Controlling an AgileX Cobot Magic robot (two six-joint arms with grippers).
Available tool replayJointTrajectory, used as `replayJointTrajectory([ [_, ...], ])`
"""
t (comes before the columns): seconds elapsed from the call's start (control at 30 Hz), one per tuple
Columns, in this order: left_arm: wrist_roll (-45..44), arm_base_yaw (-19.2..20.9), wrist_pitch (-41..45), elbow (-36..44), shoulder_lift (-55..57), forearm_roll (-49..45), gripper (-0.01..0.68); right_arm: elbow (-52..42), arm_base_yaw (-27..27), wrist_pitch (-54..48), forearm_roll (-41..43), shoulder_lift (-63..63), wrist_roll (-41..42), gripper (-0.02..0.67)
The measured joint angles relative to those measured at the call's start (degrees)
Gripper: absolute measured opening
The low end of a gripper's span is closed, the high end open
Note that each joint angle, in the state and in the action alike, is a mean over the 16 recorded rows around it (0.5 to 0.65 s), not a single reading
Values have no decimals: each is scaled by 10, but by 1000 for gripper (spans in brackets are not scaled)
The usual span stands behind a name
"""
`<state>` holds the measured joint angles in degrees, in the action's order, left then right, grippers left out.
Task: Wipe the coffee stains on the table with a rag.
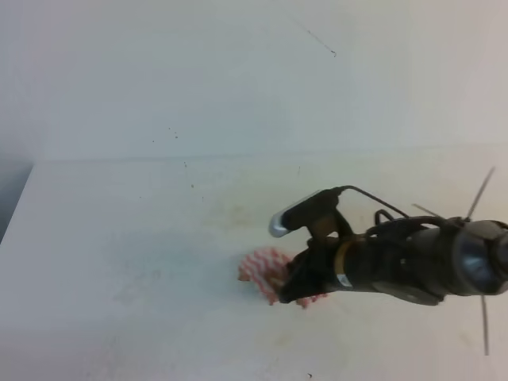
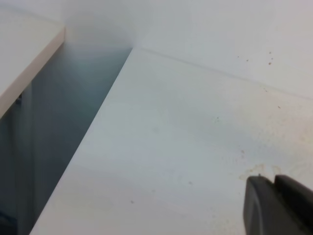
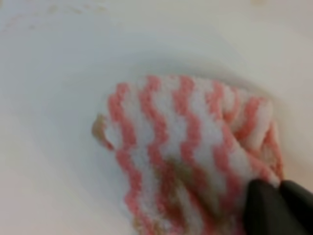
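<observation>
The rag (image 1: 260,270), bunched with pink-red and white zigzag stripes, lies pressed on the white table (image 1: 119,262) just right of the middle. My right gripper (image 1: 289,292) reaches in from the right and is shut on the rag's right side. In the right wrist view the rag (image 3: 186,147) fills the lower middle of the frame, with brownish marks on its folds, and the dark fingertips (image 3: 264,205) pinch its lower right corner. The coffee stains show only as faint yellowish smudges. My left gripper (image 2: 275,185) hovers over bare table (image 2: 171,147), its fingers together with nothing between them.
A pale wall (image 1: 238,71) rises behind the table. The table's left edge (image 1: 17,198) drops into a dark gap (image 2: 63,122), with another white surface (image 2: 24,49) beyond it. Thin cables (image 1: 476,198) stick out from the right arm.
</observation>
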<state>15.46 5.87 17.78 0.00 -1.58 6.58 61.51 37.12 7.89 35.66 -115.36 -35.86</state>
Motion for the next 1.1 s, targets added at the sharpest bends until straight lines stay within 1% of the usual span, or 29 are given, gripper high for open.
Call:
replayJointTrajectory([
  [0.1,0,0,0,1,0,0,-3,-50,-30,12,-27,47,28,20],
  [0.2,0,0,-1,2,0,0,-3,-107,-58,32,-69,106,75,20],
  [0.3,0,0,-2,6,0,0,-3,-162,-80,49,-129,171,144,20],
  [0.43,0,0,-3,7,0,0,-3,-220,-100,56,-231,256,264,34],
  [0.5,0,0,-4,8,0,0,-3,-241,-105,52,-285,295,325,58],
  [0.6,0,0,-4,7,0,0,-3,-262,-109,35,-361,347,408,115],
  [0.73,0,0,-6,7,0,0,-3,-276,-110,-1,-441,406,490,196],
  [0.83,0,0,-7,4,0,0,-3,-279,-110,-38,-481,450,527,224],
  [0.93,0,0,-7,3,0,0,-3,-279,-110,-81,-503,501,544,224],
  [1.0,0,0,-7,3,0,0,-3,-279,-110,-112,-510,540,549,208],
  [1.1,0,0,-9,2,0,0,-3,-280,-110,-161,-513,605,553,157],
])
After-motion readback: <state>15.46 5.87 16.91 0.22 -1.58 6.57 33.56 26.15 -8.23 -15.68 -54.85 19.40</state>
